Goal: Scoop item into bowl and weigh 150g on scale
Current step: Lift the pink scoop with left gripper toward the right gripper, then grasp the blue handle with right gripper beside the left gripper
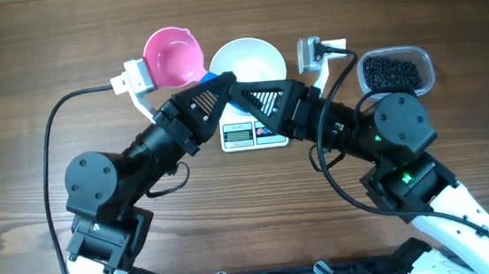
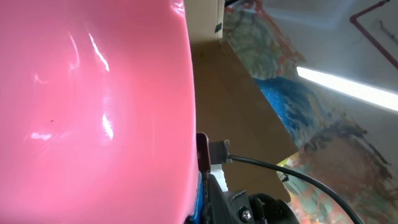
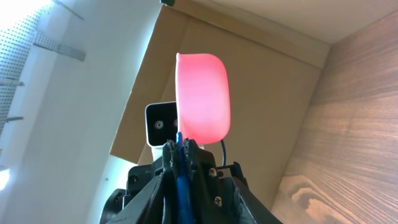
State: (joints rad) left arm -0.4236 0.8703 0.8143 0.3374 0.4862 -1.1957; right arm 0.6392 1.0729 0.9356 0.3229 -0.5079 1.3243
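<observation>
Jaws of left gripper point(image 1: 217, 80) and right gripper point(image 1: 232, 81) are pinching the blue handle point(image 1: 210, 75) of a round pink plastic scoop point(image 1: 173, 56), its cup pointing diagonally far-left, mouth up.

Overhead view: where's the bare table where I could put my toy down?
Bare wood lies left of the pink plastic scoop, past the black cable; right of the clear plastic tub of black beans; and in front of the white digital scale, between the left arm and right arm. It is crowded where the round white bowl, scoop and arms meet.
</observation>
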